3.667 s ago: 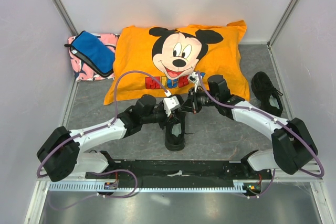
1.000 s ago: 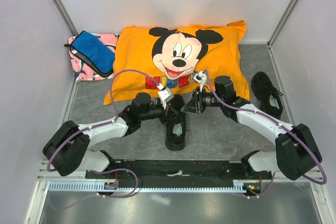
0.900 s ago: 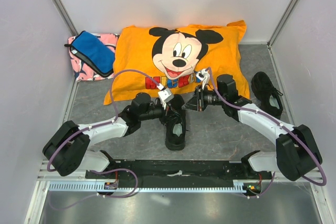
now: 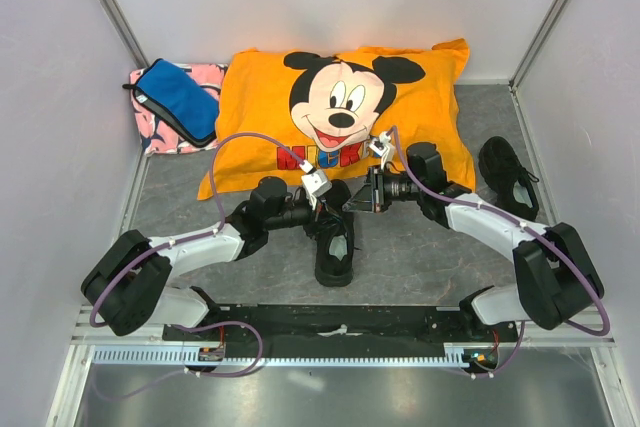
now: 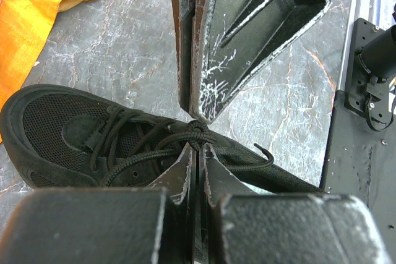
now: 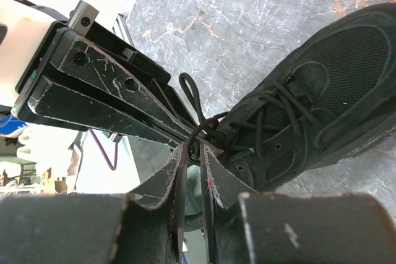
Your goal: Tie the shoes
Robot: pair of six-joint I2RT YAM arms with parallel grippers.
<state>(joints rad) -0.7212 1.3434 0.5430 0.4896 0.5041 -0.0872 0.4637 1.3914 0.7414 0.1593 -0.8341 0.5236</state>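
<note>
The left arm (image 4: pixel 185 252) starts from its base at about eight o'clock in the top view. Its forearm runs toward two o'clock, and the wrist then levels out so that the left gripper (image 4: pixel 330 209) points to three o'clock. The right arm (image 4: pixel 490 222) mirrors it from four o'clock, with its forearm running toward ten o'clock and the right gripper (image 4: pixel 352 203) pointing to nine o'clock. The two grippers meet tip to tip near the middle, their fingertips all but touching. The left gripper's jaws are pressed together with only a hairline between them. The right gripper's jaws are drawn in as well, leaving a slightly wider slit at the tips.
</note>
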